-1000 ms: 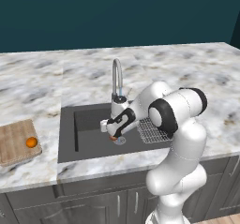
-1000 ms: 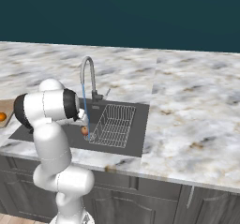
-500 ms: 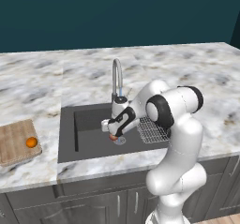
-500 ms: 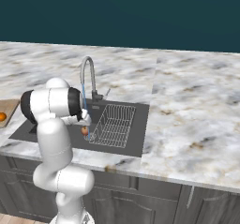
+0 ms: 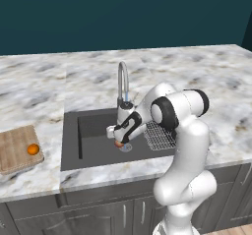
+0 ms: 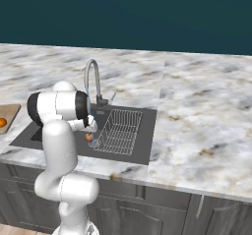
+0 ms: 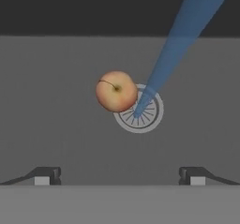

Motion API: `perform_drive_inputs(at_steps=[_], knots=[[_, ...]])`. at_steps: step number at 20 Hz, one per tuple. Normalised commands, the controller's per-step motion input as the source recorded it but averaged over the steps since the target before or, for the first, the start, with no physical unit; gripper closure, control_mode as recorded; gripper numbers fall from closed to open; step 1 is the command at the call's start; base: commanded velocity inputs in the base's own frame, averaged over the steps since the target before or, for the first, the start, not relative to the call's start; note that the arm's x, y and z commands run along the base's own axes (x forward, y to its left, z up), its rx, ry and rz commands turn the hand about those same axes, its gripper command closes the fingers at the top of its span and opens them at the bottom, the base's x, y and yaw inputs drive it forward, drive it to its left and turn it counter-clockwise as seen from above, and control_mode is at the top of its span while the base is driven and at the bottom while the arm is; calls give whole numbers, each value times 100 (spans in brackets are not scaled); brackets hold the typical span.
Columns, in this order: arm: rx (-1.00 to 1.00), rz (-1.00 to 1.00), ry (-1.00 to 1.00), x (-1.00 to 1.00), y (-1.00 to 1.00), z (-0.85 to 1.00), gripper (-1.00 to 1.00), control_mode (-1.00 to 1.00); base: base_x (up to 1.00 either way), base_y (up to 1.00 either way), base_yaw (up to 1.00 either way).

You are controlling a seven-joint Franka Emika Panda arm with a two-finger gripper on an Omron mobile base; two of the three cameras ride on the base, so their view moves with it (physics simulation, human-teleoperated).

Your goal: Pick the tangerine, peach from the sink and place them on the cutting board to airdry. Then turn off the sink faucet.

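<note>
The peach (image 7: pixel 116 91) lies on the floor of the dark sink (image 5: pixel 91 131), touching the edge of the round drain (image 7: pixel 140 111). My gripper (image 7: pixel 119 176) hangs open just above it, both fingertips (image 7: pixel 47 175) spread wide with nothing between them. From the left base view the gripper (image 5: pixel 117 137) is low in the basin, over the peach (image 5: pixel 118 143). The tangerine (image 5: pixel 33 149) rests on the wooden cutting board (image 5: pixel 15 150) at the far left. A blue stream of water (image 7: pixel 183 35) runs from the faucet (image 5: pixel 122 81) onto the drain.
A wire rack (image 6: pixel 118 131) fills the sink's right part, close to my arm. Marble counter (image 5: pixel 197 76) surrounds the basin. The faucet's spout arches right above my hand. The cutting board's corner (image 6: pixel 9 115) with the tangerine (image 6: pixel 2 122) shows at the left edge.
My arm has swung slightly left and the gripper has stayed at about the same height over the peach. The jaws stay open; the fruits have not moved.
</note>
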Motion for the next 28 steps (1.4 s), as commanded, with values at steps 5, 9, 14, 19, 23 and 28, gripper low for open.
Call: perform_drive_inputs(at_steps=[5,9,14,19,23,28], knots=[[0,0,-1,15,0,-15,-100,-100,0,0,0],[0,0,-1,17,0,-15,-100,-100,0,0,0],[0,0,-1,13,0,-13,-100,-100,0,0,0],[0,0,-1,14,0,-10,-100,-100,0,0,0],[0,0,-1,13,0,-9,-100,-100,0,0,0],[0,0,0,15,0,-10,-100,-100,0,0,0]])
